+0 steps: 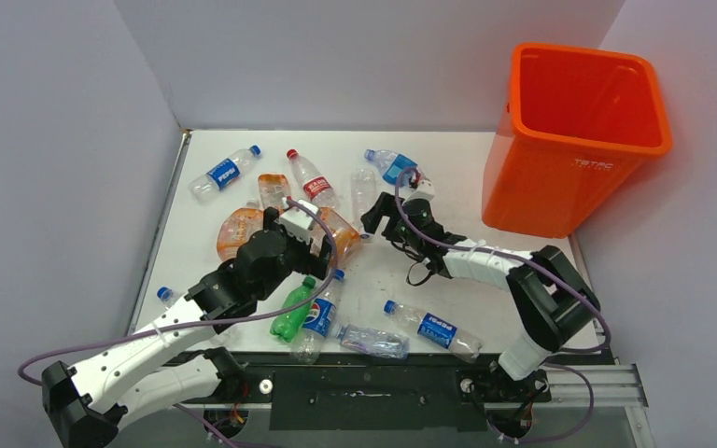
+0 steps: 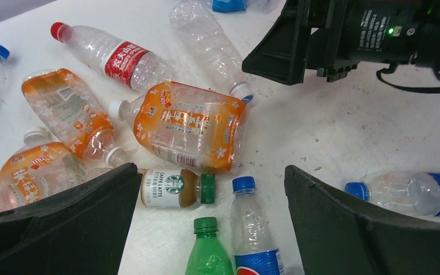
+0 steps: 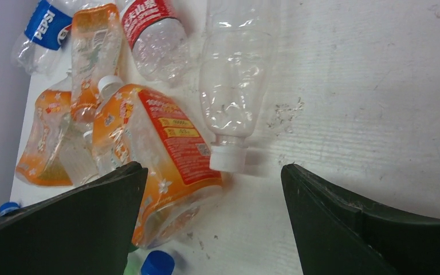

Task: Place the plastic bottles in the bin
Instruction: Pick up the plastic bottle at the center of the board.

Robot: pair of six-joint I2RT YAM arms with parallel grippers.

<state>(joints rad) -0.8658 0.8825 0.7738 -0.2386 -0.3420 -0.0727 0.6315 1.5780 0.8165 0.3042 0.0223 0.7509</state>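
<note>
The orange bin (image 1: 579, 140) stands at the back right. Plastic bottles lie scattered over the white table. My left gripper (image 1: 320, 248) (image 2: 211, 172) hangs open over a green bottle (image 2: 209, 252), a blue-capped Pepsi bottle (image 2: 255, 235) and a small brown coffee bottle (image 2: 169, 188), holding nothing. Just beyond them lies a flattened orange bottle (image 2: 186, 126) (image 3: 160, 149). My right gripper (image 1: 383, 219) (image 3: 212, 168) is open above the table, empty, beside a clear white-capped bottle (image 3: 235, 74) (image 1: 362, 191). The two grippers are close together at mid-table.
More bottles lie around: a Pepsi one (image 1: 224, 173) at the back left, a red-labelled one (image 1: 310, 177), a blue-labelled one (image 1: 390, 166) behind my right gripper, and two (image 1: 429, 327) (image 1: 373, 341) near the front edge. Grey walls enclose the table (image 1: 523, 280).
</note>
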